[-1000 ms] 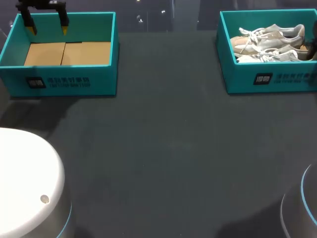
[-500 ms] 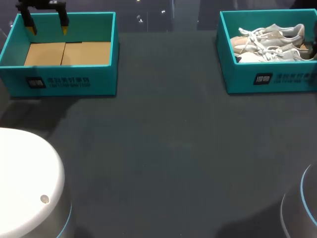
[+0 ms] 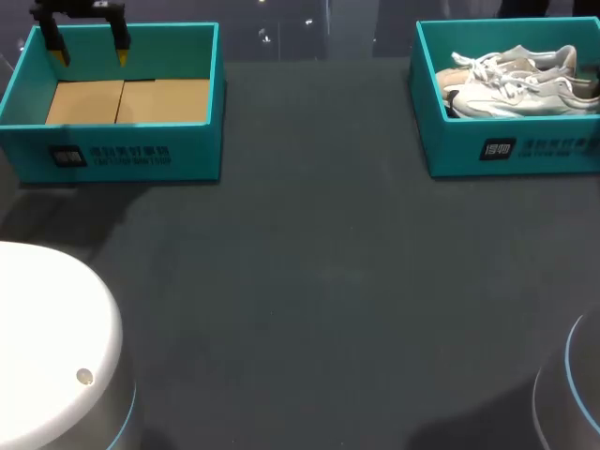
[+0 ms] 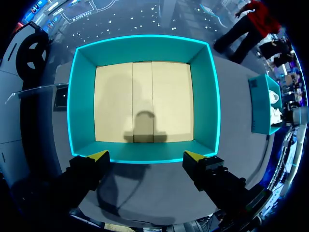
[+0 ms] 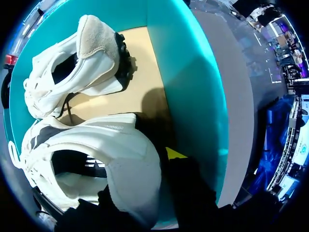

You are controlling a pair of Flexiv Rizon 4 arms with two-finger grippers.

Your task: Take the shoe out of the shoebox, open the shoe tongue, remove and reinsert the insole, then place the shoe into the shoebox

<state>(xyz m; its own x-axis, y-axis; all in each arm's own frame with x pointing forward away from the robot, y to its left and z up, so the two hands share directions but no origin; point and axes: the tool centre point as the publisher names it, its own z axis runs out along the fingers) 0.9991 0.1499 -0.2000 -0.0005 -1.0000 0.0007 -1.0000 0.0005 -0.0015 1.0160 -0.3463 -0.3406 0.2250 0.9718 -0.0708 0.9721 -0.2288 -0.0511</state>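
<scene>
Dark table (image 3: 319, 281), task barely begun: right claw (image 5: 145, 176) pinches a shoe (image 5: 96, 150) heel inside its box (image 5: 193, 72); left claw (image 4: 146, 156) hangs wide.

- This looks like a robot manipulation lab: a bare dark grey matte table (image 3: 319, 281) serves as the test bench.
- Two matching teal cardboard boxes (image 3: 112, 155) stand at its far corners.
- A rounded white arm housing (image 3: 47, 337) edged in blue light sits at the near edge.
- A black, yellow-tipped right gripper (image 5: 149, 176) pinches the heel of a white lace-up sneaker (image 5: 96, 154).
</scene>
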